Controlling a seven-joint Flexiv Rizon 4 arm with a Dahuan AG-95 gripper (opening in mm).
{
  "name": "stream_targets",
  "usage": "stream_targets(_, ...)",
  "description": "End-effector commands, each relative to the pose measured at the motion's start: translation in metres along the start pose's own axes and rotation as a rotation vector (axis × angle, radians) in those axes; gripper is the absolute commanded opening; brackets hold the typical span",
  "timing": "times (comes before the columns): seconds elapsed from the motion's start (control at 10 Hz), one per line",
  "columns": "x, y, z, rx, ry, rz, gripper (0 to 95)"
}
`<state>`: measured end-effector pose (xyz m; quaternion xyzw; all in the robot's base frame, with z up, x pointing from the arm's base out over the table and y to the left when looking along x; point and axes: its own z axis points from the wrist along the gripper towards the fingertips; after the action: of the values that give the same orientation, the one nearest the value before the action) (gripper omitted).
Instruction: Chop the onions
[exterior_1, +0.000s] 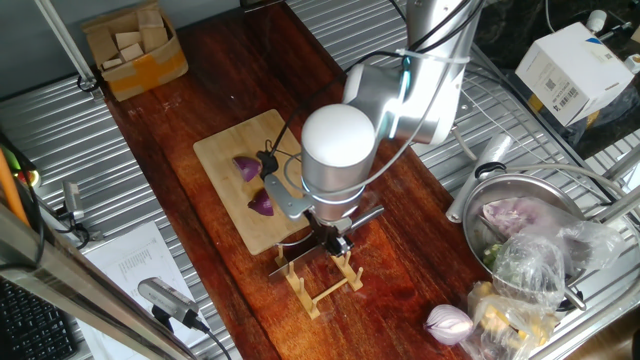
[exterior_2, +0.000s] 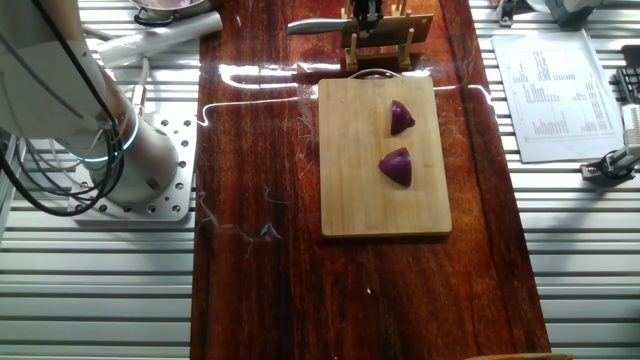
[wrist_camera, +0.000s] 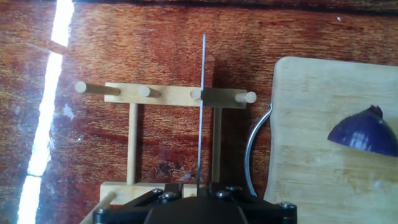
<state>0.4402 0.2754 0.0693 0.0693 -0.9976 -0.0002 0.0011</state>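
Two purple-red onion wedges (exterior_2: 402, 117) (exterior_2: 396, 166) lie on the wooden cutting board (exterior_2: 350, 200); they also show in both fixed views (exterior_1: 246, 167) (exterior_1: 262, 204), and one shows in the hand view (wrist_camera: 364, 132). The cleaver (exterior_2: 315, 27) stands on edge in the wooden peg rack (wrist_camera: 165, 93) beside the board; its blade (wrist_camera: 201, 106) is seen edge-on. My gripper (exterior_1: 330, 238) is down at the rack, its dark fingers (wrist_camera: 173, 191) on either side of the cleaver. How tightly the jaws close on it is hidden.
A metal bowl (exterior_1: 520, 190) with bagged vegetables, a whole pink onion (exterior_1: 449, 322) and a metal cylinder (exterior_1: 480, 170) stand right of the rack. A cardboard box of wooden blocks (exterior_1: 135, 45) sits at the back left. The board's wire handle (wrist_camera: 255, 146) is near the rack.
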Motion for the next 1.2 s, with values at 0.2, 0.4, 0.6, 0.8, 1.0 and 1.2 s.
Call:
stream_targets(0.2,0.0,0.0,0.0,0.005,-0.004,-0.003,0.0)
stream_targets(0.4,0.001,0.0,0.001,0.002,-0.001,-0.014,0.0)
stream_targets(0.6,0.001,0.0,-0.001,-0.001,0.018,-0.009,0.0)
stream_targets(0.8,0.0,0.0,-0.005,-0.002,0.032,-0.013,0.0)
stream_targets(1.0,0.0,0.001,-0.014,-0.004,0.038,-0.017,0.0)
stream_targets(1.2,-0.003,-0.001,-0.031,-0.02,0.029,-0.033,0.0)
